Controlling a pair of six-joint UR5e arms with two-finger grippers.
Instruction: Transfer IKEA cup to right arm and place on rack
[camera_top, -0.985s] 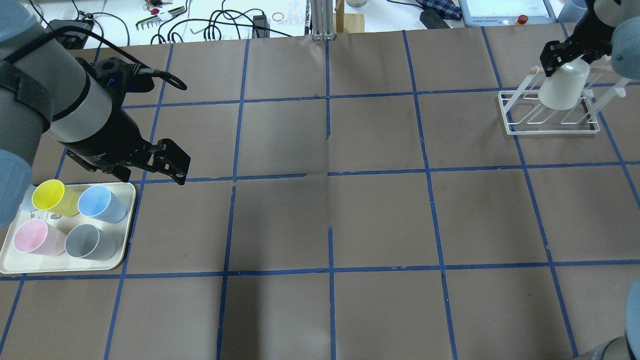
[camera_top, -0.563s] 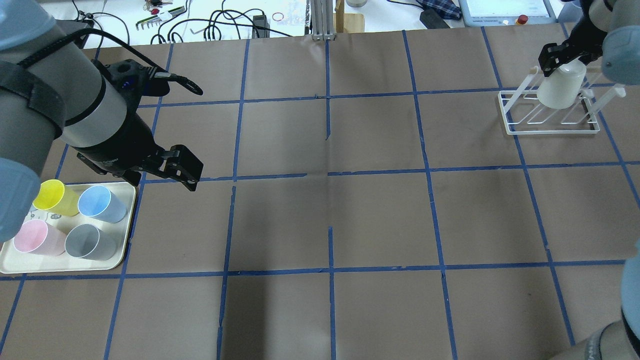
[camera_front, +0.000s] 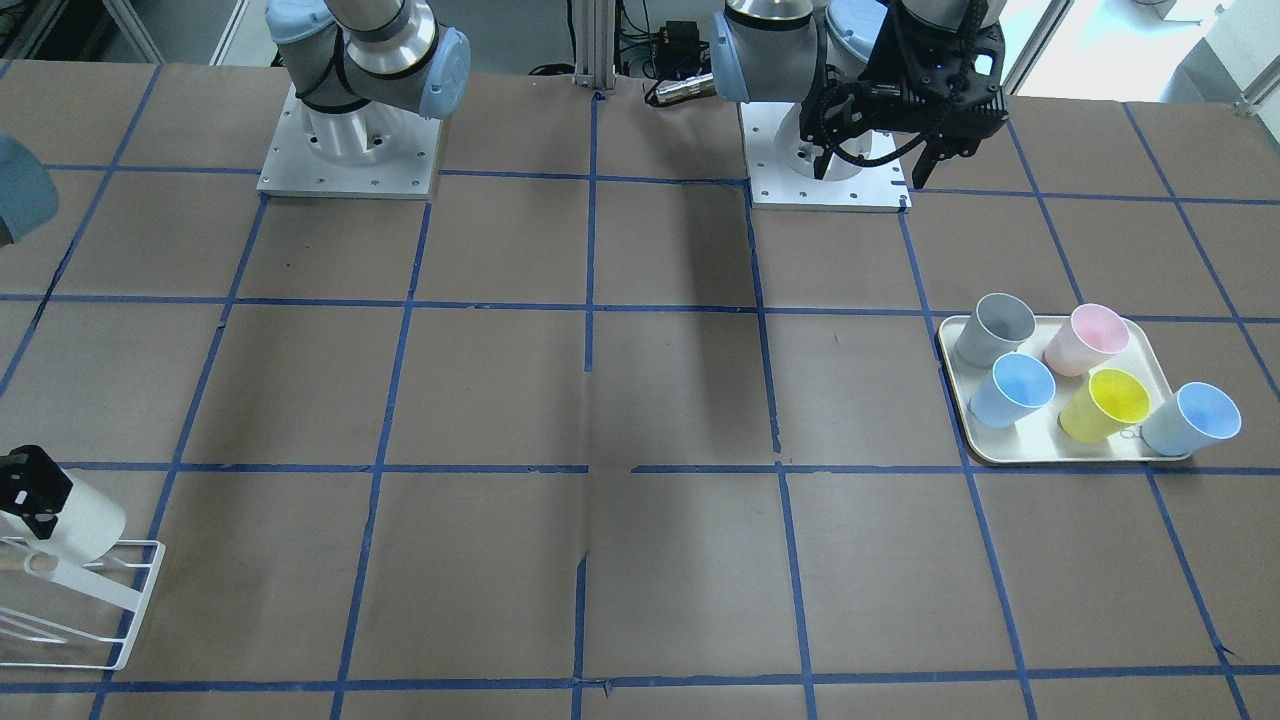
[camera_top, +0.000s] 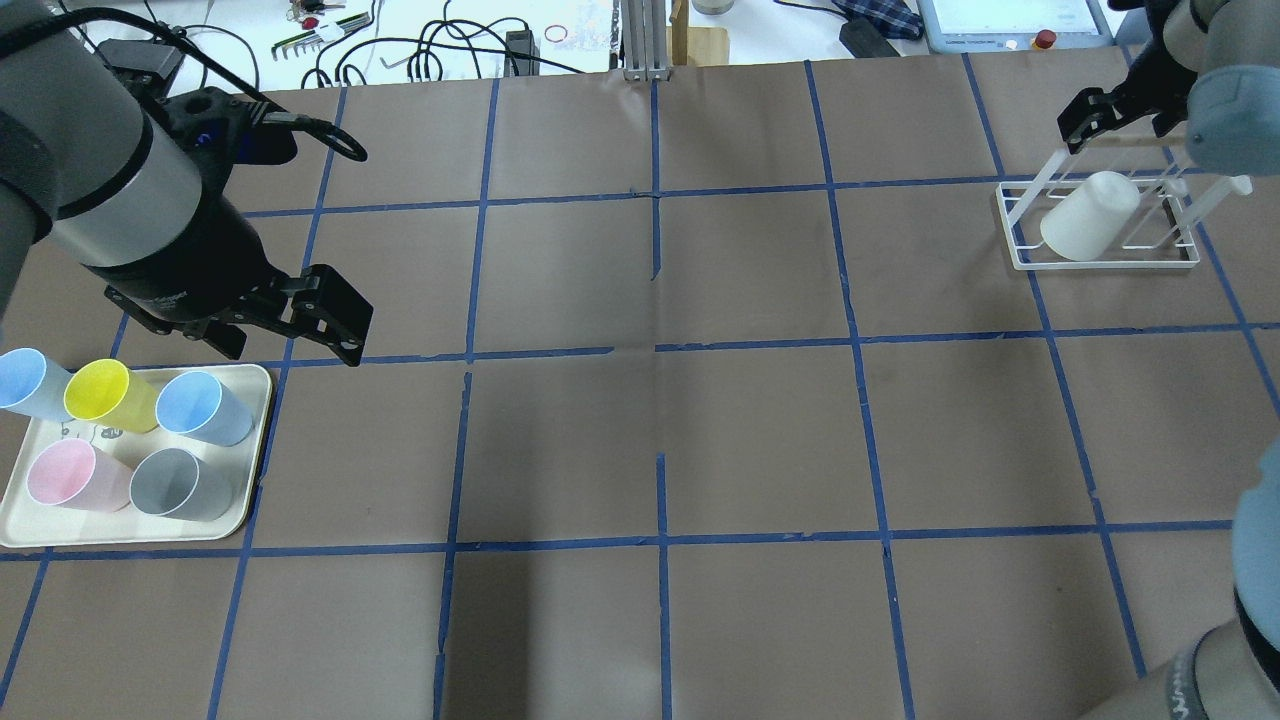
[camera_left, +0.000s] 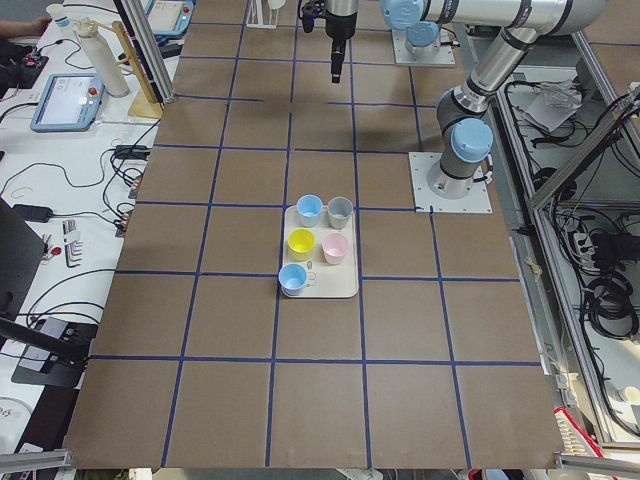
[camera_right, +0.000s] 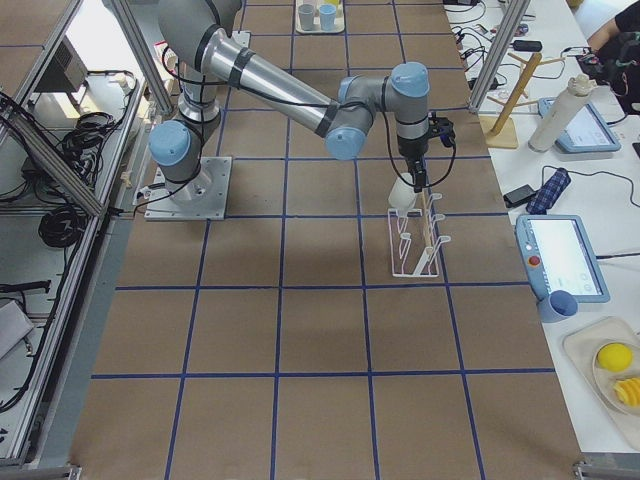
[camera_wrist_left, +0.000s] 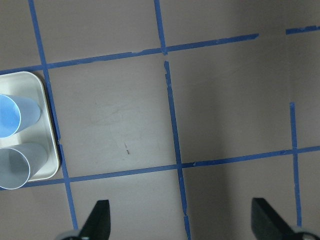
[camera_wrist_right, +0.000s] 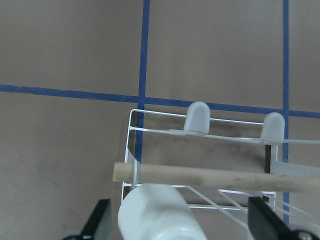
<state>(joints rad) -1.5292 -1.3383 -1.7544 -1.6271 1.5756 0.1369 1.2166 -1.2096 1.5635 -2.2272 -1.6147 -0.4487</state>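
Note:
The cream-white IKEA cup (camera_top: 1090, 228) lies tilted, mouth down, on the prongs of the white wire rack (camera_top: 1100, 262) at the far right of the table. It also shows in the front view (camera_front: 78, 522) and the right wrist view (camera_wrist_right: 159, 214), just under the rack's wooden dowel (camera_wrist_right: 220, 176). My right gripper (camera_top: 1120, 125) is open, above and behind the rack, clear of the cup. My left gripper (camera_top: 293, 345) is open and empty, hovering just beyond the tray; its fingertips (camera_wrist_left: 99, 220) show wide apart.
A cream tray (camera_top: 140, 530) at the near left holds a yellow cup (camera_top: 100, 393), a blue cup (camera_top: 200, 405), a pale pink cup (camera_top: 65, 473) and a grey cup (camera_top: 180, 483). Another blue cup (camera_top: 25, 380) sits at its left edge. Cables and tools lie beyond the table's far edge.
My right gripper has let go of the cup and drawn back; the cup has settled lower onto the rack. My left arm has shifted left, uncovering the second blue cup.

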